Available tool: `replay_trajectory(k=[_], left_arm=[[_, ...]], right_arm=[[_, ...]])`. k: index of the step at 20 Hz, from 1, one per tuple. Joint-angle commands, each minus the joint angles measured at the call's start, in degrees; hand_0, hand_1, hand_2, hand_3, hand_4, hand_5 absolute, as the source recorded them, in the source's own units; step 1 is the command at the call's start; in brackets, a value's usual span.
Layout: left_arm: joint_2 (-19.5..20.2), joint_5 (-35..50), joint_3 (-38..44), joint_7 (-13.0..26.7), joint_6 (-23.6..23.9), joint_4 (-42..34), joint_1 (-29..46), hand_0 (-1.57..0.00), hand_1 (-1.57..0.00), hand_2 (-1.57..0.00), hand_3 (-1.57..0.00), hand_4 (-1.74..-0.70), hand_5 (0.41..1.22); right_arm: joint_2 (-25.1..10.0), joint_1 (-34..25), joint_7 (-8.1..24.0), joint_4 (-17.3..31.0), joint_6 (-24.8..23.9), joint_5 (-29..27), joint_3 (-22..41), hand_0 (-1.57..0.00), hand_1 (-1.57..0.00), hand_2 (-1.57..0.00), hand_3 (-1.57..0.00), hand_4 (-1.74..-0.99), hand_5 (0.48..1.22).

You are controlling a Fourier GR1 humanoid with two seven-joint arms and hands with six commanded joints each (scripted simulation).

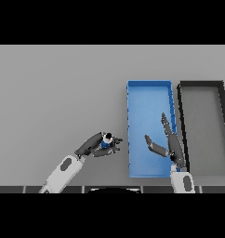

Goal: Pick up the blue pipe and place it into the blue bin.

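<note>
The blue pipe [105, 144] is small and mostly hidden inside my left hand [96, 145], whose fingers are curled round it just left of the blue bin [148, 93]. The bin is a long rectangular tray right of centre, its near left corner close to that hand. My right hand [169, 141] hovers over the bin's near right part, fingers straight and thumb spread, holding nothing.
A black bin [201, 84] of similar size stands right beside the blue one at the table's right edge. The grey table [58, 93] stretches to the left and far side.
</note>
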Motion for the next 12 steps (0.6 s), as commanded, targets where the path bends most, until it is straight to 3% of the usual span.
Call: replay_trajectory(k=[1, 6, 12], left_arm=[[-0.01, 0.26, 0.41, 0.61, 0.75, -1.14, -0.26, -1.43, -1.45, -1.46, -1.38, -1.69, 1.172], [-1.13, 1.94, -0.29, 1.32, 2.11, -8.72, -0.21, -1.52, -1.53, -1.53, -1.45, -1.73, 1.205], [-0.71, 2.92, -1.20, 7.94, 1.89, -14.99, -2.17, -1.56, -1.56, -1.56, -1.49, -1.74, 1.217]], right_arm=[[-0.02, -0.21, 0.05, -0.03, -0.25, 0.43, 0.09, 0.00, 0.00, 0.00, 0.00, -1.189, 0.601], [-0.31, -0.62, -0.17, 0.57, -0.68, 1.28, -0.01, 0.00, 0.00, 0.00, 0.00, -1.180, 0.604], [-1.27, 0.35, -2.04, 0.60, -0.44, 1.14, -0.68, 0.00, 0.00, 0.00, 0.00, -1.141, 0.603]])
